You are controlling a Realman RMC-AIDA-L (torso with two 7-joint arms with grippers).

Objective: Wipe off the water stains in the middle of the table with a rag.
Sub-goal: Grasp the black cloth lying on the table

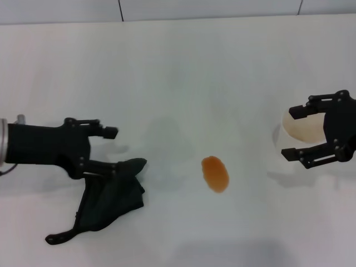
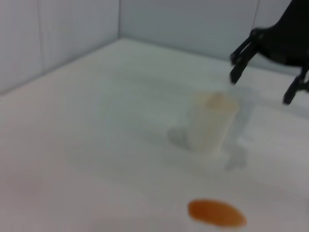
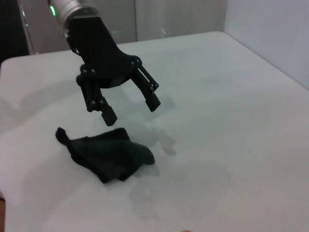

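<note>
White desk (image 1: 178, 67) all round, with the stain (image 1: 215, 173) sat mid-desk. Rag (image 1: 108, 197) was seen crumpled right below the left gripper (image 1: 114, 149), jaws spread wide, nothing held. Right gripper (image 1: 293, 132) was parked open beside a cup (image 1: 303, 125), farther from the rag.

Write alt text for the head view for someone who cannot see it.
On a white table, the left gripper hangs open over a dark rag, not holding it. An orange stain lies mid-table, unwiped. At the right edge, the right gripper is open beside a whitish cup.
</note>
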